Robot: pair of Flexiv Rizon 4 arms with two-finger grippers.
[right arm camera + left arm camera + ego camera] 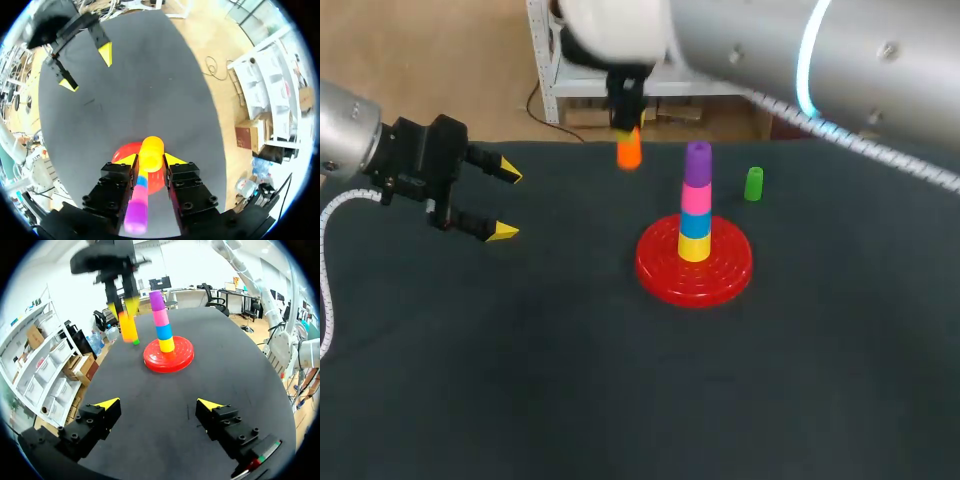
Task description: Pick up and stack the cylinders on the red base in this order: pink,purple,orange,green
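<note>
At left, the left gripper [508, 202] hangs over the table [520, 380], fingers spread wide and empty. The right gripper [628, 132] clamps the orange cylinder [628, 152] clear of the table, left of the red base [725, 275], which bears yellow [694, 246], blue [695, 223], pink [696, 198], then purple [697, 164] on top. The green cylinder [753, 184] stands upright at right.

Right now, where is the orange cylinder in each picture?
Head view: orange cylinder in the right arm's jaws, left of the stack.
Left wrist view: orange cylinder ahead, in the other arm's jaws, beside the stack.
Right wrist view: orange cylinder between its own jaws.
Shared landmark: red base.
</note>
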